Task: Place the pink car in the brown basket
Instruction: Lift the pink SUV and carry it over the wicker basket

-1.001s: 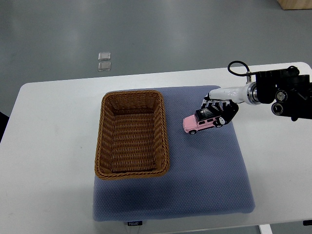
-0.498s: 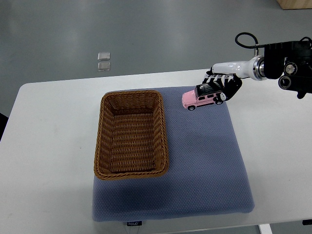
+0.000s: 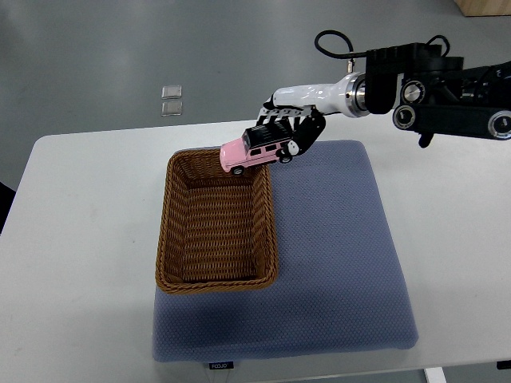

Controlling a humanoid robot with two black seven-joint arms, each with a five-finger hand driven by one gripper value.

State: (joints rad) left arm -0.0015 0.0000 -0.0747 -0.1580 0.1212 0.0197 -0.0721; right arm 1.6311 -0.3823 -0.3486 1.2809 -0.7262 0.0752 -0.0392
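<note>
While reaching in from the right, I am holding the car (image 3: 257, 149) in my right hand (image 3: 289, 130), fingers (image 3: 303, 137) curled around its rear end and roof. Grip looks firm, fingers closed on it, not just resting. Car is up in the air, nose pointing left and tilted a bit down, nose overlapping the basket (image 3: 216, 221) far rim near its far-right corner. Cannot tell exact height over the rim from this steep view.

Basket is sitting on the left part of the blue mat (image 3: 335, 263), mat on the white table (image 3: 80, 239). Basket interior is showing nothing but weave. Left hand is not showing anywhere.

Progress, as I judge it: pickup is done, carry is mostly done, car is at the basket edge but not over the middle. Left to do: moving further in over the basket floor, lowering, opening fingers, pulling away. Risk I am seeing: releasing here could drop the car on the rim and tip it out onto the mat.
</note>
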